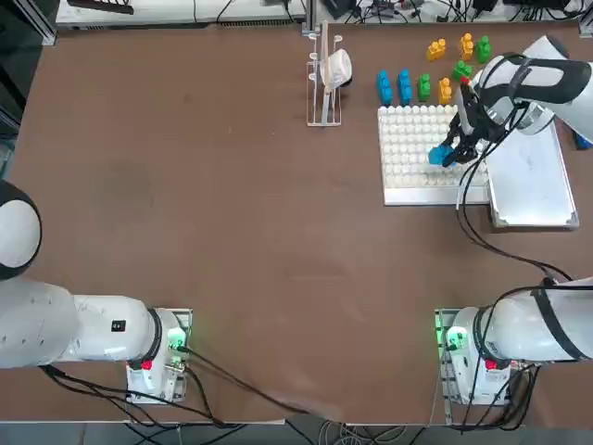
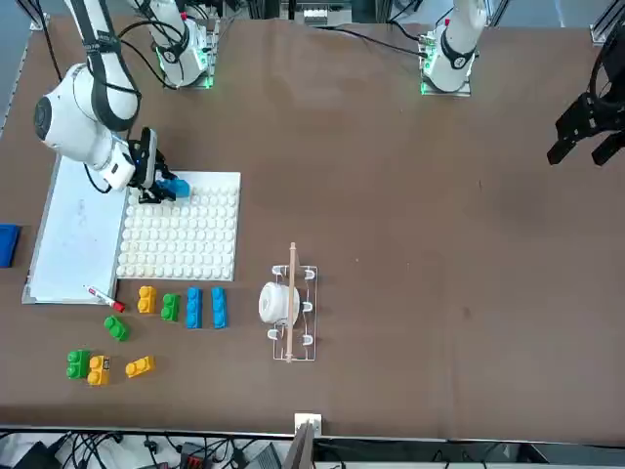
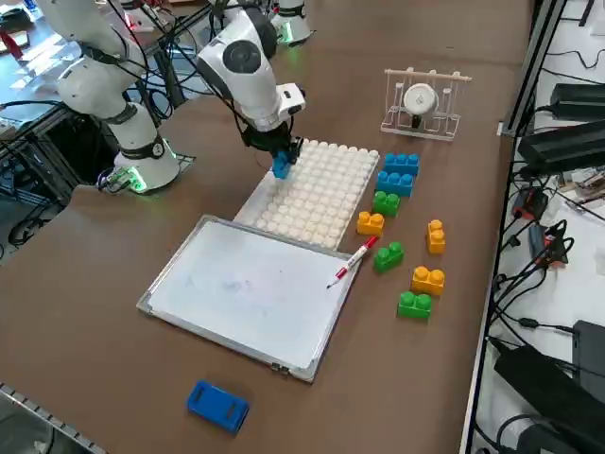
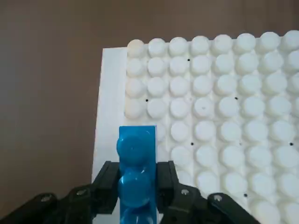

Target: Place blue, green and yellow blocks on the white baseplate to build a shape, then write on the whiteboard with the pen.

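— Pinching a blue block, the right gripper hovers over the white baseplate; whether brick meets studs is unclear.
— Around it?
— Whiteboard beside, pen on its edge, loose blocks beyond.

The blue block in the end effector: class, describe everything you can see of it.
The blue block is a bright blue, glossy plastic brick with round studs in a single row on top. The right end effector is shut on it, its black fingers pressing its two long sides. It sits studs-up over the white baseplate, near the edge with the plain, studless strip. Whether it touches the studs is unclear.
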